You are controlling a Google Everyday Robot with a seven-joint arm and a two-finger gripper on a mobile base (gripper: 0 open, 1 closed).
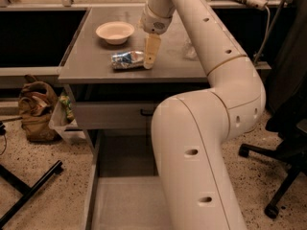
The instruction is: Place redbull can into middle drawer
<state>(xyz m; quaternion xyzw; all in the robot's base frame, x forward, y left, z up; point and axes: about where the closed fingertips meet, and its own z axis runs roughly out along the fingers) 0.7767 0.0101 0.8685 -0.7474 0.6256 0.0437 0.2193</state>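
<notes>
The redbull can (pixel 127 60), silver and blue and dented, lies on its side on the grey counter top (pixel 96 56), just in front of a cream bowl (pixel 115 32). My gripper (pixel 151 51) hangs from the arm right at the can's right end, close to or touching it. The middle drawer (pixel 122 202) is pulled out low at the bottom, a grey tray with a flat bare floor, partly hidden by my arm.
A closed grey drawer front with a black handle (pixel 144 112) sits under the counter. A clear plastic bottle (pixel 189 51) lies on the counter behind my arm. A brown bag (pixel 36 109) is on the floor left, and a chair base (pixel 273 176) is right.
</notes>
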